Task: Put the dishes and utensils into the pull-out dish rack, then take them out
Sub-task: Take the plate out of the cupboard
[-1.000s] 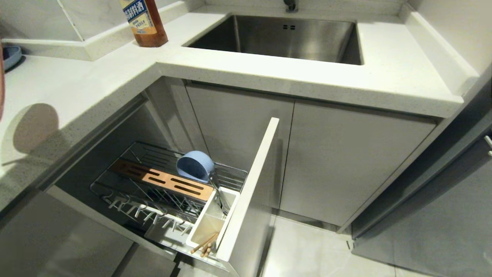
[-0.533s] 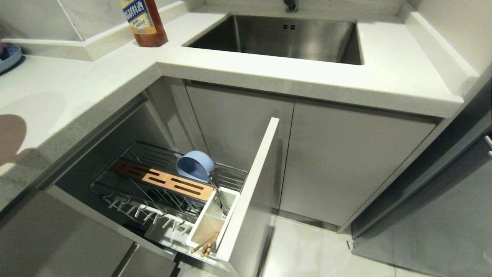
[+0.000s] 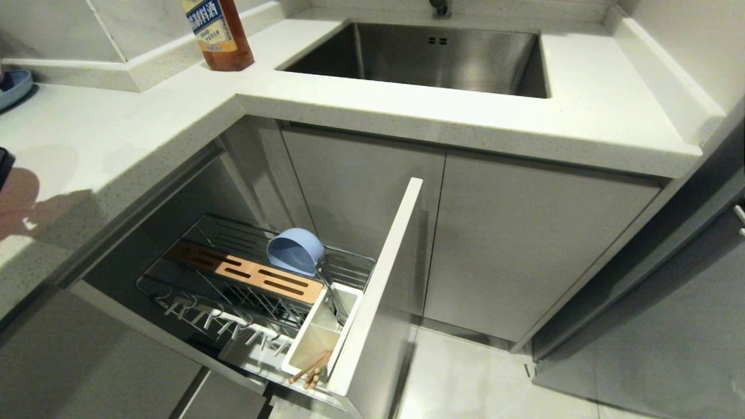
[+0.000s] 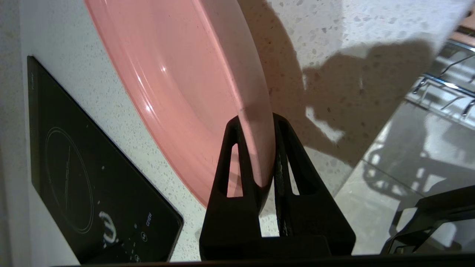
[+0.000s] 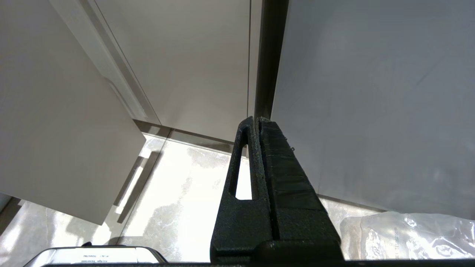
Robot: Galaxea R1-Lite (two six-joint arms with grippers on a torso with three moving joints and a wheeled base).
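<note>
Pink plate (image 4: 193, 81) sits clamped by its rim in our left pincer (image 4: 259, 148), above the counter (image 4: 334, 44) beside the stove panel (image 4: 92, 178). Its shadow slides off the head view's left edge, so we judge the plate is heading down to the counter, not the rack (image 3: 250, 279), where the blue bowl (image 3: 295, 251) and chopsticks (image 3: 311, 371) rest. Our right pincer (image 5: 258, 124) hangs closed and empty.

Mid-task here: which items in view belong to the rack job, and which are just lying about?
Job:
- left claw clamping pale-pink plastic plate
- light-blue round bowl
- wooden chopsticks
- chrome wire pull-out rack
- white utensil cup

Lying about:
- brown sauce bottle
- steel sink
- black induction hob
- parked right claw
</note>
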